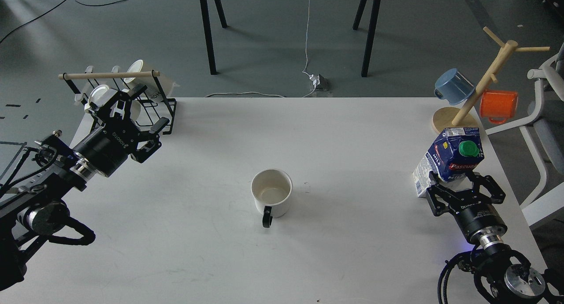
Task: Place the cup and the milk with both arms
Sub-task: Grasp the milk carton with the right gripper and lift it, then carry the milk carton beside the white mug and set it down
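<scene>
Cup (pixel 272 193): in the head view, the white mug with the black handle is standing upright near the middle of the surface (pixel 220 260), free of both arms, its handle pointing toward the robot.
Milk (pixel 449 159): the blue and white carton is tilting at the right edge of the surface; its lower part is sitting between the fingers of the right gripper (pixel 462 187).
Right gripper: its fingers are pinching the carton's base, as far as this view shows; whether the carton is resting on the surface or being lifted, I cannot tell.
Left gripper (pixel 136 114): its fingers are spreading wide, holding nothing, hovering just in front of the black wire rack (pixel 164 103) at the far left, well apart from the cup.
Mug tree (pixel 478 90): it is carrying a blue and an orange mug behind the milk.
Progress: judging from this, the cup looks placed; the milk is looking like the remaining part.
</scene>
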You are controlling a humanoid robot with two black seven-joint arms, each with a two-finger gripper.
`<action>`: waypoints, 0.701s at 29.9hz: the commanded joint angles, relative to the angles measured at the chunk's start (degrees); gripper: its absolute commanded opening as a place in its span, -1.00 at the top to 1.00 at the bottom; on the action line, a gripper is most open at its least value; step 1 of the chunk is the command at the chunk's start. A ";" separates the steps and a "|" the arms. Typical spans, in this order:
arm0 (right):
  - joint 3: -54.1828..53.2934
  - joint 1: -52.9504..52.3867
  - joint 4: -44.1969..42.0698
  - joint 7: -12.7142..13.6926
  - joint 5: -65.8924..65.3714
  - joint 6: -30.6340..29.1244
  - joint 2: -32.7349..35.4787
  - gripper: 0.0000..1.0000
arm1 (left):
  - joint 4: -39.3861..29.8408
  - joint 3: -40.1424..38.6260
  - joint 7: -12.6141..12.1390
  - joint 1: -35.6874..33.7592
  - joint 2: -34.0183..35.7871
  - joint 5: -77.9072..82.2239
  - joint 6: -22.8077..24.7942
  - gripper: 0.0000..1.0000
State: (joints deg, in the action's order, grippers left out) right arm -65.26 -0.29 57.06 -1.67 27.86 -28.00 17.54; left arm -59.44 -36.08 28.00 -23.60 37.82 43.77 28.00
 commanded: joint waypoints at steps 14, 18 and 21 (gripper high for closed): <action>0.48 -0.68 4.02 0.18 -0.61 0.00 -2.77 -0.45 | 0.73 0.31 0.00 0.31 -0.02 0.00 0.00 -0.94; 0.48 -0.59 4.11 0.18 -1.49 0.00 -3.56 -0.44 | 0.82 0.40 0.00 0.31 -0.11 0.00 0.00 -0.94; 0.48 -0.33 4.28 0.18 -1.49 0.00 -3.74 -0.37 | 0.91 0.31 0.00 0.31 -0.11 0.01 0.00 -0.94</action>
State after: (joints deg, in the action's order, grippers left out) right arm -64.77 -0.83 61.23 -1.51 26.45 -28.00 14.03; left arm -58.63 -35.73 28.00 -23.30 37.71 43.77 28.00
